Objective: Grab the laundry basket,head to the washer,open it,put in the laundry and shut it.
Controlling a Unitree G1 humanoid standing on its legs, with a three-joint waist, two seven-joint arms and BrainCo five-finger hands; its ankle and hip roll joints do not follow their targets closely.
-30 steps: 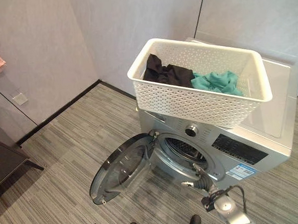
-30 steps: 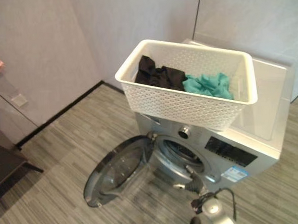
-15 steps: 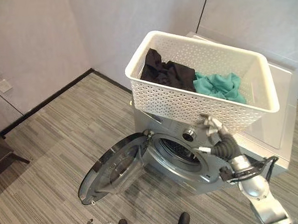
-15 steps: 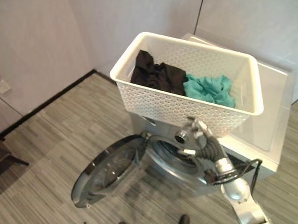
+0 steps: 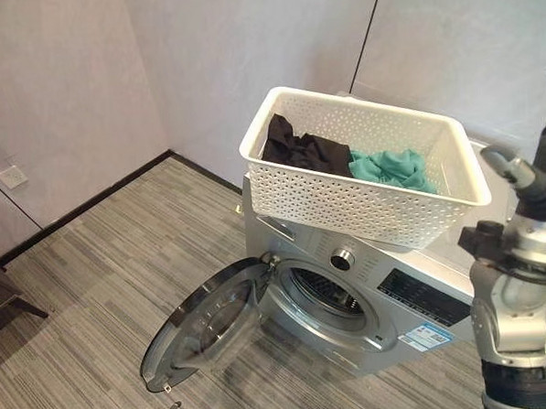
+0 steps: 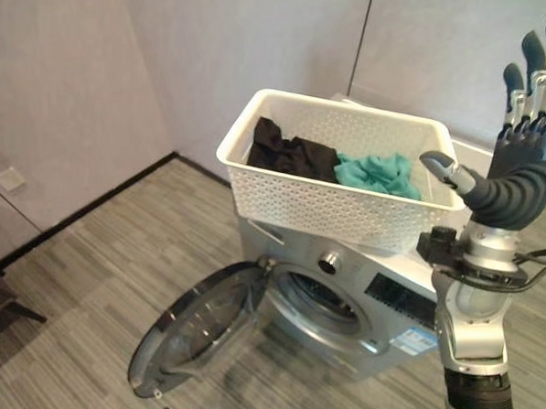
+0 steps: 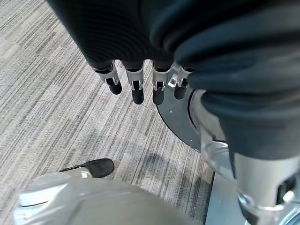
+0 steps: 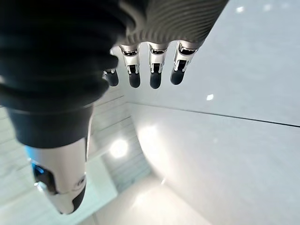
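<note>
Atop the washer (image 5: 414, 279), the basket (image 5: 364, 195) sat with the laundry (image 5: 344, 157) inside, its long side across the machine, above the open door (image 5: 206, 322). My right hand (image 6: 524, 100), fingers straight and empty, hung raised just right of it, the nearer one. My left hand (image 7: 140, 82), relaxed, hung low over the floor.

white perforated basket (image 5: 364, 195); black cloth (image 5: 302, 148), teal cloth (image 5: 390, 168); silver washer (image 5: 369, 291); grey striped floor (image 5: 102, 268).
</note>
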